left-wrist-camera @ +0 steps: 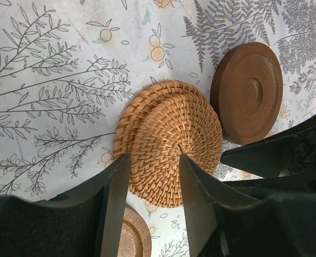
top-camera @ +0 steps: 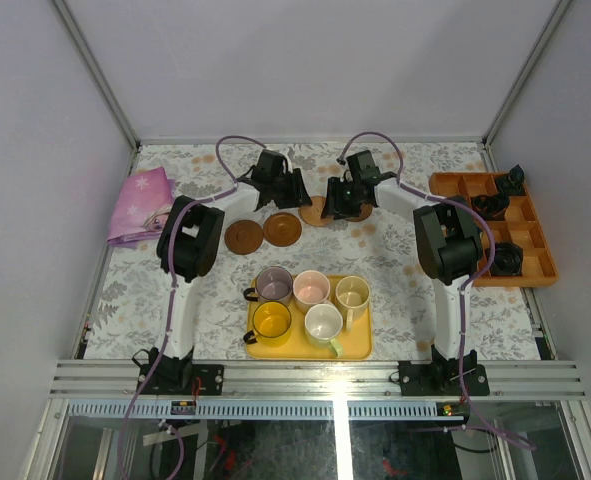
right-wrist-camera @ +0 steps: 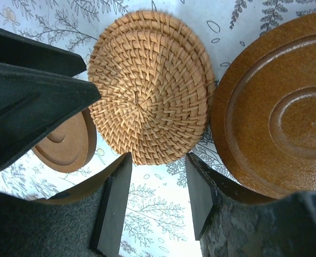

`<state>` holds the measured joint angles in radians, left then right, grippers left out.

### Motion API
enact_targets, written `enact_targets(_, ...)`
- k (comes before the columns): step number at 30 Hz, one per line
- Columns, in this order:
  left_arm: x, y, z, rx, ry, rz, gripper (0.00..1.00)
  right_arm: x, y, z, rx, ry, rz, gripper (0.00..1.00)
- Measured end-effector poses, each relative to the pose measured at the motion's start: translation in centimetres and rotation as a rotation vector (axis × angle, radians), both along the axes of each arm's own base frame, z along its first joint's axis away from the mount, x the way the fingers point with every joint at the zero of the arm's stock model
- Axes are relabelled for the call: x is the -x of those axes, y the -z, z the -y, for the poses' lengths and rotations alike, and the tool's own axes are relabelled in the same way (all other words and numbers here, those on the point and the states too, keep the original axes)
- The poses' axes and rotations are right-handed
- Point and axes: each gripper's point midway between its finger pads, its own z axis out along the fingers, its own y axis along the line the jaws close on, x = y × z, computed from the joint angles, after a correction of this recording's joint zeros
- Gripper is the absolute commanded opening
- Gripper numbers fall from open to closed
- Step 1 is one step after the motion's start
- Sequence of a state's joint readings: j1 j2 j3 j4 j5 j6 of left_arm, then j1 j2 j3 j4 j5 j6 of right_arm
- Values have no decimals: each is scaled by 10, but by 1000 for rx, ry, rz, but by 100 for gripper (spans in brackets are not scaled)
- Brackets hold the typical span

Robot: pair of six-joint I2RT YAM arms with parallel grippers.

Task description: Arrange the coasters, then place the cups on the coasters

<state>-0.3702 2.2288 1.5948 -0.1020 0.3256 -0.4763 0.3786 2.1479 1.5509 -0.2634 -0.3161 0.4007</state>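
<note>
At the table's far centre, the left gripper hung part-open over a stack of two woven coasters. The right gripper stood open and empty just beside it. Wooden coasters lay close by, and the cups sat on the near yellow tray.

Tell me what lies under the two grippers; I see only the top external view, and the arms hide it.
Observer: Two woven rattan coasters lie stacked on the printed cloth, with wooden coasters beside them.
Operator: Is the right gripper holding either?
Observer: No. It is open; only cloth shows between its fingers, the weave just past their tips.
Operator: And the left?
Observer: The left gripper is open above the weave's edge; whether it touches, I cannot tell.
</note>
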Motion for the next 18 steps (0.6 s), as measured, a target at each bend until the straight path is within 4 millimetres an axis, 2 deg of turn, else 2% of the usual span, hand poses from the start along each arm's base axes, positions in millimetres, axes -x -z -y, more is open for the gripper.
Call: enact_targets(18, -1, 0, 3, 19, -7, -13, 45, -4, -2, -4, -16, -17, 10, 51)
